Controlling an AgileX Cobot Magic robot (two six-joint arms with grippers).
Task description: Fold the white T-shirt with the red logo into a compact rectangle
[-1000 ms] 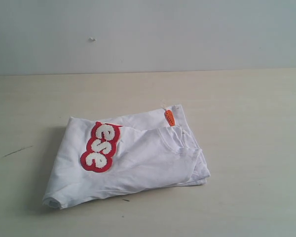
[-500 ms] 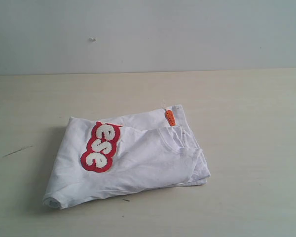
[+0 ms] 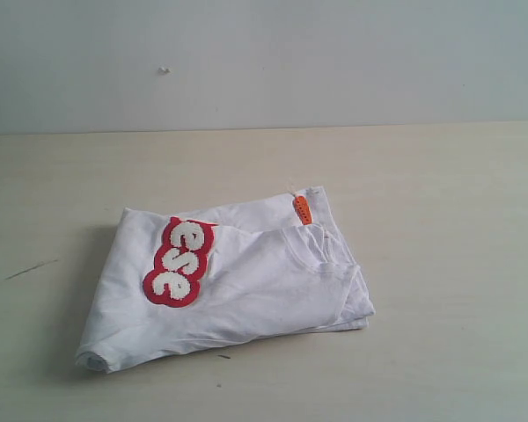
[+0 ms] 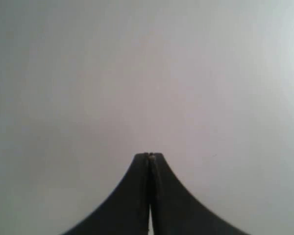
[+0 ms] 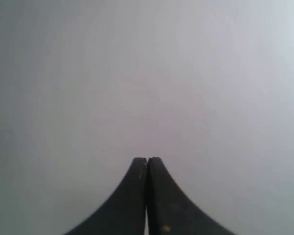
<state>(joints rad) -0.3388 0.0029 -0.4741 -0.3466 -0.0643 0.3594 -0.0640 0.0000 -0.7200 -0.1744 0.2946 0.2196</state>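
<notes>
**On the table, mid-frame: tee bundled, both claws off it**

Exterior view: shows white T-shirt (image 3: pixel 238 281) folded near the middle of the table (image 3: pixel 440 220), roughly rectangular but skewed. Shows only "ese" of the red logo (image 3: pixel 180 262), face up on the left half. Orange neck tag (image 3: pixel 302 209) at the far right corner, collar just beside it. Loose stacked layers along the right edge, a rolled corner at near left. No arm in sight.

Left wrist view: left gripper (image 4: pixel 149 155) clenched tip to tip, empty, facing a blank pale surface, no cloth.

Right wrist view: right gripper (image 5: pixel 147 159) likewise pinched closed on nothing, same blank backdrop.

Judgement: probably finished or one tidy-up short. If tidying: come in from above, spread the fingers before contact, square the splayed right edge, press the rolled corner flat. Press, don't drag, or risk pulling the top layer open.
</notes>
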